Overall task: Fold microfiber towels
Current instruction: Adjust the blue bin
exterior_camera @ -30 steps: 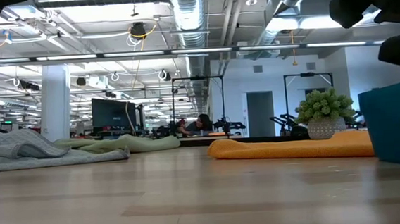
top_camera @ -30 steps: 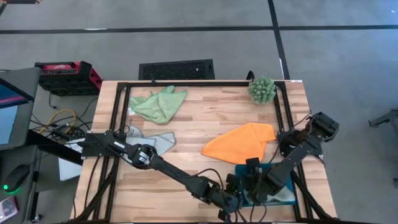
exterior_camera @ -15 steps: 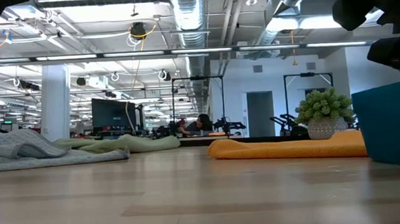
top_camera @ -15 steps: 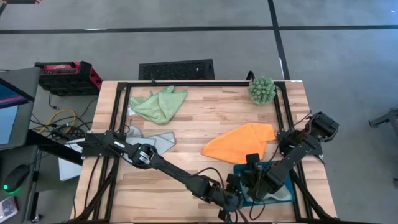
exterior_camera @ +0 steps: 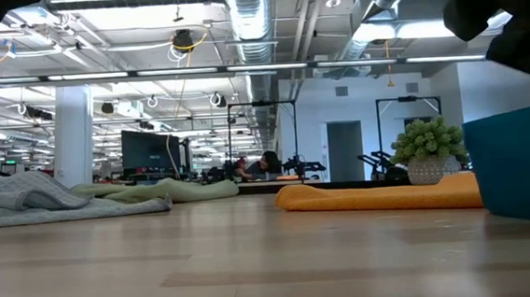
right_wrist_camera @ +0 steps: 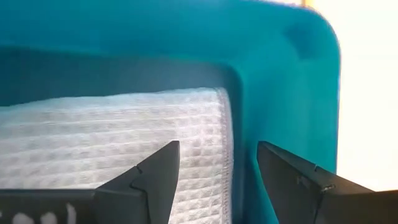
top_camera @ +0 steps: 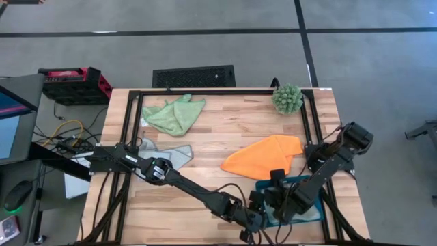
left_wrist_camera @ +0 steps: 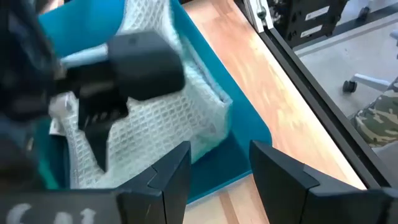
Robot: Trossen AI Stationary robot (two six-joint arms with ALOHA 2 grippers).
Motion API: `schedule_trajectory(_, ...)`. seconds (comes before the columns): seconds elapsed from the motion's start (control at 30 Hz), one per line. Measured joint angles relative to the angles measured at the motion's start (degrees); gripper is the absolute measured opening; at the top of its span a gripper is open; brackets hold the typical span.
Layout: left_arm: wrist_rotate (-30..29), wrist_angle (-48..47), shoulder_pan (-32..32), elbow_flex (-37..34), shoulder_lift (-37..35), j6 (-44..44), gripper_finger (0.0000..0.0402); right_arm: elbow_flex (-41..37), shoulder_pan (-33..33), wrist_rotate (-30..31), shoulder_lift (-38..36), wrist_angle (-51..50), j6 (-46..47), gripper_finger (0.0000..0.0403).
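Observation:
A pale mint towel (left_wrist_camera: 155,118) lies folded inside the teal tray (top_camera: 308,183) at the near right; it also shows in the right wrist view (right_wrist_camera: 112,130). My right gripper (right_wrist_camera: 217,168) is open, close over the towel's edge by the tray corner. My left gripper (left_wrist_camera: 217,168) is open beside the tray's near rim. The orange towel (top_camera: 265,157) lies folded mid-table. The light green towel (top_camera: 174,113) lies crumpled at the far left. The blue-grey towel (top_camera: 171,154) lies crumpled at the left, partly under my left arm. My right gripper comes at the mint towel from above, its open fingers (left_wrist_camera: 99,134) pointing down at the towel's top layer (left_wrist_camera: 134,134) in the tray. Whether the fingertips touch the cloth, I cannot tell.
A spiky green ball plant (top_camera: 287,98) stands at the far right corner. The table has a black frame (top_camera: 205,91) round its edges. My two arms meet near the tray at the near edge. Bare wood (top_camera: 225,130) lies between the towels.
The teal tray with the mint towel has slid a little toward the table's left, with my right gripper staying over it. The other towels have stayed where they were.

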Motion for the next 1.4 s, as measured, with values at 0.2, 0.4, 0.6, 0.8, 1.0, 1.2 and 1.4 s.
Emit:
schedule_trajectory(0.2,-1.0,-1.7,-0.2,-0.1,-2.0,0.1,0.0158,1.8,1.6,0.6,-5.2,-3.6,0.2,0.024)
schedule_trajectory(0.4,-7.0,-5.4,-0.8,0.0,-6.0,-1.4,0.0158,2.7,1.6,10.4,-13.3,-10.6,3.3,0.024)
schedule_trajectory(0.6,-13.9,-13.1,-0.9,0.1,-10.2,-8.3,0.0158,1.8,-3.6,11.0,-14.5,-16.8,5.1,0.024)
schedule_trajectory(0.8,-17.9,-21.3,-0.8,0.1,-12.6,-15.6,0.0158,-2.0,-9.4,8.6,-14.5,-17.5,6.4,0.024)
schedule_trajectory(1.0,-19.6,-26.4,-1.0,0.1,-14.0,-19.0,0.0158,-4.5,-13.5,1.9,-13.5,-17.2,5.5,0.024)
schedule_trajectory(1.2,-19.8,-26.9,-1.1,0.1,-14.1,-19.2,0.0158,-6.8,-14.8,-5.0,-12.6,-12.7,2.1,0.024)
schedule_trajectory(1.4,-19.8,-29.1,-1.1,0.2,-14.1,-20.9,0.0158,-6.8,-13.2,-9.1,-12.6,-12.6,2.1,0.024)
